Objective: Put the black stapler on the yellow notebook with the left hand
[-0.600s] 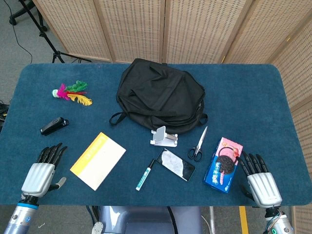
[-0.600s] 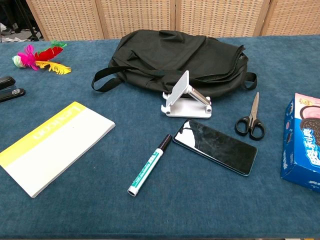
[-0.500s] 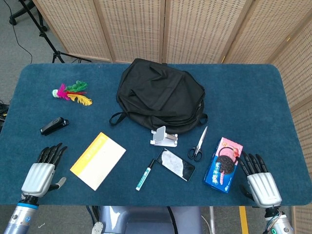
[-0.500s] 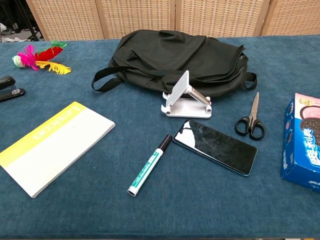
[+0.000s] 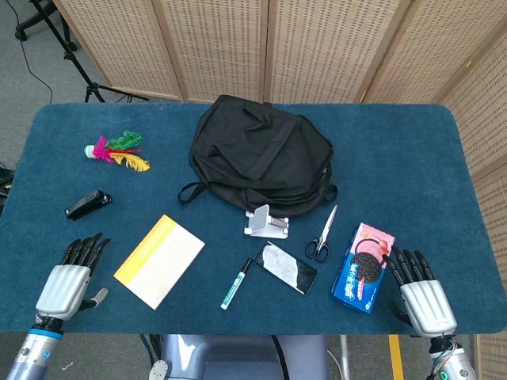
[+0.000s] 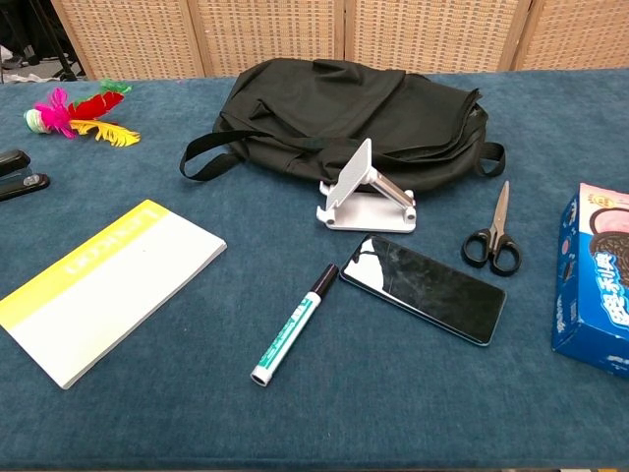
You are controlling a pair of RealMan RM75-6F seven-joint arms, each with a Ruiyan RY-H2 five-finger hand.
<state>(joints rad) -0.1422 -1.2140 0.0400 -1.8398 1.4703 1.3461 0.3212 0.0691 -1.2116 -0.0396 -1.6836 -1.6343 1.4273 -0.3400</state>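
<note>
The black stapler (image 5: pixel 87 204) lies on the blue table near its left edge; in the chest view the stapler (image 6: pixel 20 175) is cut by the left border. The yellow notebook (image 5: pixel 159 260) lies flat to the stapler's lower right, and the notebook (image 6: pixel 103 286) fills the lower left of the chest view. My left hand (image 5: pixel 68 279) hovers over the table's front left, fingers spread, holding nothing, below the stapler and left of the notebook. At the front right my right hand (image 5: pixel 421 294) hovers empty. Neither hand shows in the chest view.
A black backpack (image 5: pixel 260 155) sits mid-table. In front of it are a silver phone stand (image 5: pixel 265 222), a phone (image 5: pixel 286 267), a marker (image 5: pixel 237 283), scissors (image 5: pixel 322 236) and a blue cookie box (image 5: pixel 363 267). A feather shuttlecock (image 5: pixel 113 150) lies at the far left.
</note>
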